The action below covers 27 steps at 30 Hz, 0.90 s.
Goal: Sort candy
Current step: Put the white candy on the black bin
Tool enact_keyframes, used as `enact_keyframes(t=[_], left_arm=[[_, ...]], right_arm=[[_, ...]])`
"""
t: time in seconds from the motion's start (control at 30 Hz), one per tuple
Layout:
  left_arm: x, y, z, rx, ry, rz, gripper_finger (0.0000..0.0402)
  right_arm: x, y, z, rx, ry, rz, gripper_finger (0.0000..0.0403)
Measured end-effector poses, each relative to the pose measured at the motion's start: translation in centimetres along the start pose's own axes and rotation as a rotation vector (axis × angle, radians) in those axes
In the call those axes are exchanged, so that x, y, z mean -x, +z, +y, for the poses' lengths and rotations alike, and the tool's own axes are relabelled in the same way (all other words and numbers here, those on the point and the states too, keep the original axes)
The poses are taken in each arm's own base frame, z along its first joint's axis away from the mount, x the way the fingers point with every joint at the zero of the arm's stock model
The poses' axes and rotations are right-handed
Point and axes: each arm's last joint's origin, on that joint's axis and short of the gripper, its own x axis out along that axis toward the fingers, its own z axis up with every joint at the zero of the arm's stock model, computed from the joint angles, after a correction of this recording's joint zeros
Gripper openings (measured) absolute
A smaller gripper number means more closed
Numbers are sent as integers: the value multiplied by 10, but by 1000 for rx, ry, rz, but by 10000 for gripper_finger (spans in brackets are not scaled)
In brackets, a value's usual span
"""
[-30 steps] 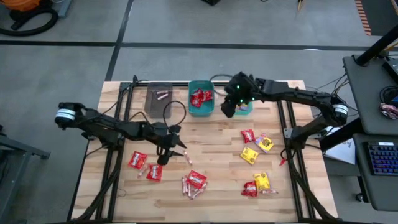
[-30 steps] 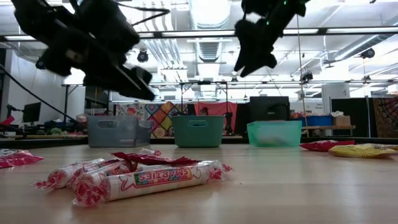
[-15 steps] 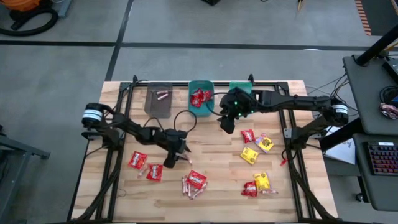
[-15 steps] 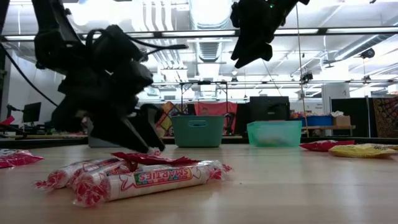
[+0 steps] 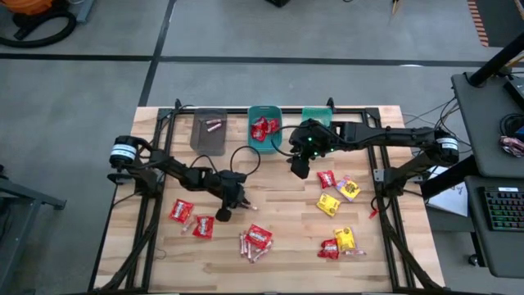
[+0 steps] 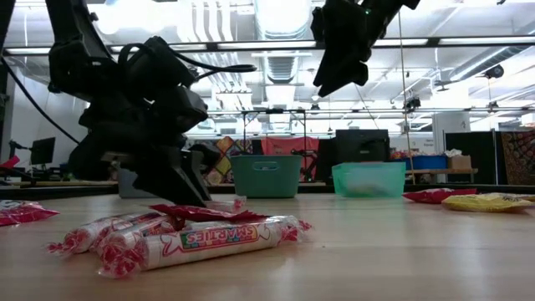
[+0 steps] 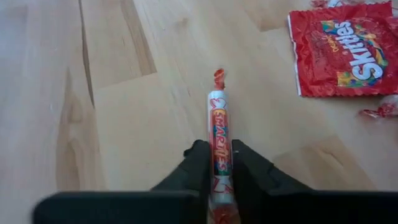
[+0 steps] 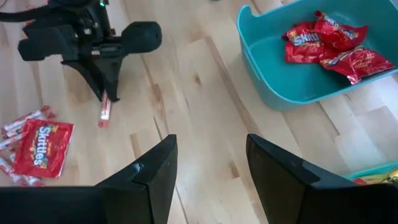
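My left gripper (image 7: 219, 167) is down at the tabletop left of centre (image 5: 235, 201), shut on a thin Smarties roll (image 7: 218, 127). My right gripper (image 8: 208, 174) hangs open and high above the table (image 5: 299, 166), near the teal bin (image 5: 264, 129) that holds red packets. Loose candy lies flat on the wood: red packets (image 5: 181, 211) at the left, a heap of rolls with a red packet (image 5: 255, 240) near the front, and red and yellow packets (image 5: 328, 204) at the right. My left gripper pinches the Smarties roll between its two fingers, on the half nearer the wrist (image 7: 219, 155). The fingers slant down from the table's left and lie along the roll. Its free end with the twisted red wrapper (image 7: 218, 78) sticks out ahead, on the wood.
A grey bin (image 5: 208, 131) with a few rolls stands at the far left. A second teal bin (image 5: 318, 117) sits partly under the right arm. A Skittles packet (image 7: 341, 50) lies close beside the held roll. Black rails (image 5: 153, 197) run along both table sides.
My left gripper has dropped to the tabletop, its open fingers coming down on either side of the Smarties roll, and then shut on it. My right gripper has swung away from the far teal bin toward the table's near edge, staying high and open.
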Motion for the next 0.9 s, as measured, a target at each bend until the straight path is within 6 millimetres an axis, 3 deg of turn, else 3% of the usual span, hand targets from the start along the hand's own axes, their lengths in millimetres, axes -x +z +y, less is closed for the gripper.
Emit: enact_keyframes(t=[0.2, 0.37, 0.63, 0.8, 0.9], left_arm=[[13, 5, -1, 5, 39, 32, 21], [44, 18, 2, -8, 154, 65, 12], [128, 21, 34, 205, 635, 105, 18], [184, 1, 62, 566, 1042, 68, 19], [207, -14, 74, 742, 1162, 40, 18]], right_arm=[[-10, -12, -3, -31, -25, 37, 183], [-18, -26, -7, -71, -56, 79, 183], [-29, -38, -6, -112, -65, 77, 183], [-33, -40, -3, -112, -49, 44, 183], [-34, -38, -1, -107, -37, 14, 183]])
